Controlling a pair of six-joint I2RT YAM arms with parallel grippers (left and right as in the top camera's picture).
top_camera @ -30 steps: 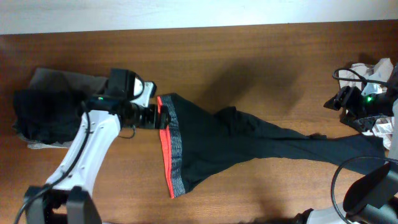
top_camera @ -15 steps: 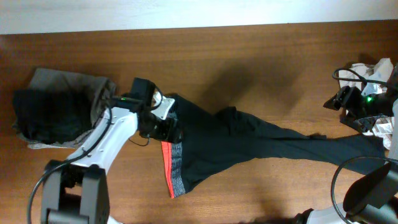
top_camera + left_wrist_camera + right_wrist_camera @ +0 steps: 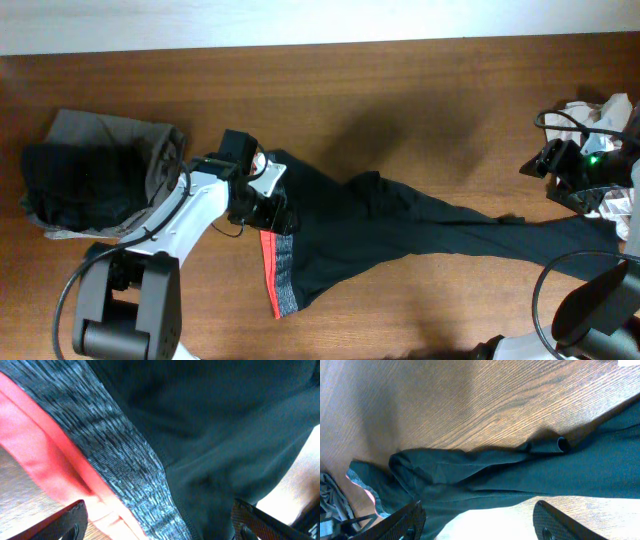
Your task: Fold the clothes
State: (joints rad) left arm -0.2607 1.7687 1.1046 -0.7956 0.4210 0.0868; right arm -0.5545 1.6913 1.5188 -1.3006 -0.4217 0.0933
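- Here, the left arm [image 3: 170, 235] reaches up and to the right from the near edge of the table [image 3: 400, 90], its white link slanted and its wrist bent over the upper end of the waistband [image 3: 283, 262].
- The left gripper [image 3: 165, 522] points down at the leggings [image 3: 400, 225]. In the wrist view its fingers [image 3: 70, 520] stand wide apart and released, with grey band and red lining [image 3: 45, 460] under them.
- Whether the tips touch the cloth cannot be told, as only their ends show at the bottom edge.
- The right arm [image 3: 585, 165] sits at the table's right edge, largely cut off by the frame, with a green light on its dark wrist.
- The right gripper [image 3: 481, 522] hangs above the leggings' legs with its fingers [image 3: 407, 520] spread and nothing between them.
- The leggings lie flat across the middle of the table, waistband to the left and legs running right, with a rumpled fold near the crotch.
- The leg ends lie by the right arm, partly under a cable, and are still in sight.
- A pile [image 3: 90, 185] of dark and grey garments lies at the far left, just beside the left arm; its pieces cannot be told apart.
- A crumpled white thing [image 3: 600, 112] shows at the right edge, half hidden.
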